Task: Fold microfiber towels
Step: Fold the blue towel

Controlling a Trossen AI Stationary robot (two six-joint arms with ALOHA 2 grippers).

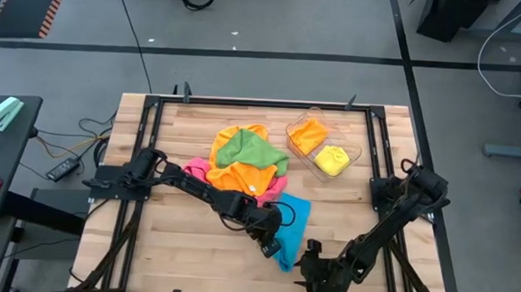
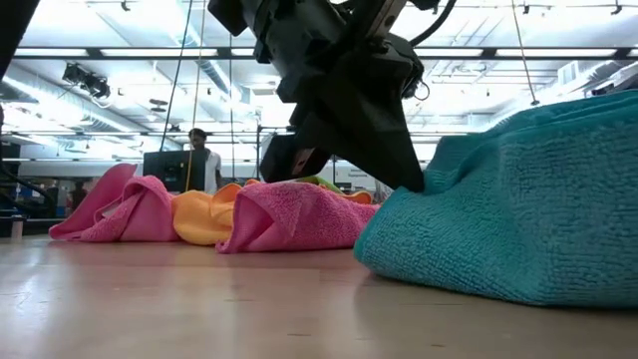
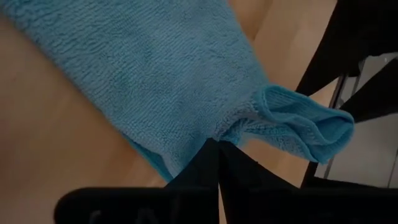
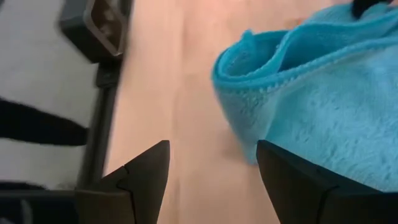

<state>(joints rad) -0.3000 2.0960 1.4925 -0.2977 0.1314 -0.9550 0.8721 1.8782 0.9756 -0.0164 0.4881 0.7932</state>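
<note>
A blue microfiber towel (image 1: 294,221) lies on the wooden table (image 1: 175,249), near the front edge. My left gripper (image 1: 271,245) reaches in from the left and is shut on the towel's left edge (image 3: 219,144). My right gripper (image 4: 211,168) hovers open just off the towel's near corner (image 4: 245,68), with bare wood between its fingers. In the high view it sits at the front edge (image 1: 310,254). Pink, orange and green towels are heaped in a pile (image 1: 246,163) at the table's middle. My left gripper pinches a gathered bit of the blue towel's edge (image 3: 239,121) between its two shut fingers; the cloth puckers into folds at the fingertips. The fingers slant down from the table's left side (image 2: 399,160). The rest of the towel lies slack on the table.
A clear plastic tray (image 1: 356,154) at the back right holds an orange cloth (image 1: 308,133) and a yellow one (image 1: 333,159). The black frame rails (image 1: 145,140) run along the table's sides. Bare wood (image 1: 192,259) lies at the front left.
</note>
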